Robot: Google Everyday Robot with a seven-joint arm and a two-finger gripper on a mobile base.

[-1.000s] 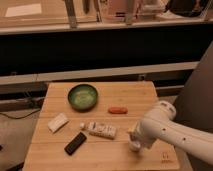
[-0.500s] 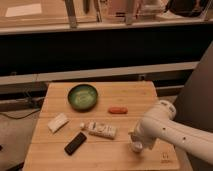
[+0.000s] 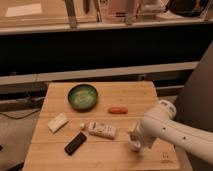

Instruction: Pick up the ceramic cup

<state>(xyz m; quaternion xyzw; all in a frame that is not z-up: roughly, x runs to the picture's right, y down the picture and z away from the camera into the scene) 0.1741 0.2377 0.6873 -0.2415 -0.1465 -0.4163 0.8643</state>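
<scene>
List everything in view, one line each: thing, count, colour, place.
Table: one, light wood, centre of the view.
Bowl: one, dark green, back left of the table.
Small oblong item: one, orange-red, middle of the table, right of the bowl.
Block: one, pale white, left side of the table.
Packet: one, whitish with print, front centre.
Flat bar: one, black, front left.
Ceramic cup: one, white, front right, largely hidden by the arm.
Arm: one, white, entering from the right.
Gripper: one, at the cup, front right of the table.

lab: wooden test table (image 3: 145,92)
</scene>
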